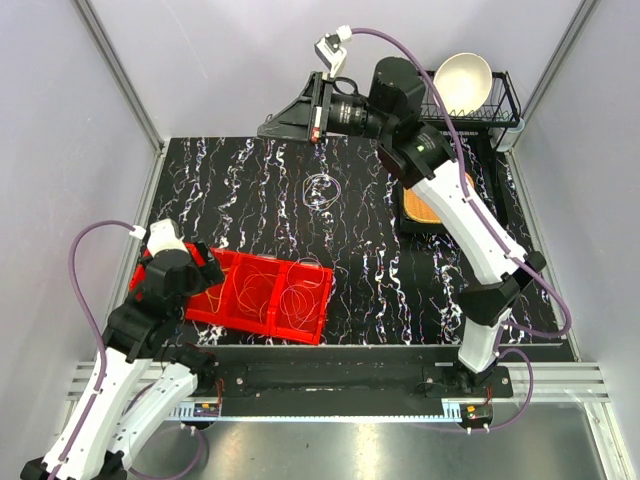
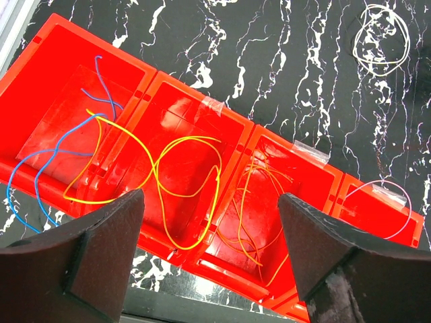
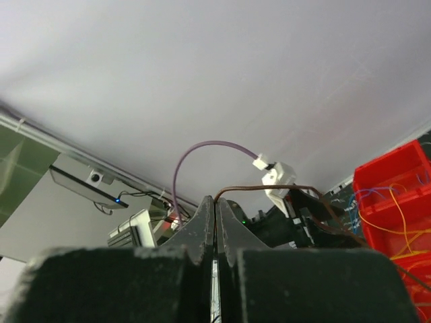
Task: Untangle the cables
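A red tray (image 2: 202, 101) with several compartments lies at the table's near left. In it lie thin cables: a blue one (image 2: 47, 153), a yellow one (image 2: 161, 168), an orange one (image 2: 259, 202) and a pale loop (image 2: 394, 202). The yellow cable crosses a divider into the blue one's compartment. My left gripper (image 2: 210, 197) hangs open above the tray (image 1: 262, 334), holding nothing. A white cable loop (image 1: 322, 190) lies alone on the dark table. My right gripper (image 3: 215, 200) is raised at the back (image 1: 318, 122), shut, with a thin brown-orange cable (image 3: 263, 187) coming out from between its tips.
A black wire rack (image 1: 500, 100) holding a white bowl (image 1: 462, 80) stands at the back right. Below it an orange board (image 1: 422, 207) lies partly under the right arm. Grey walls enclose the table.
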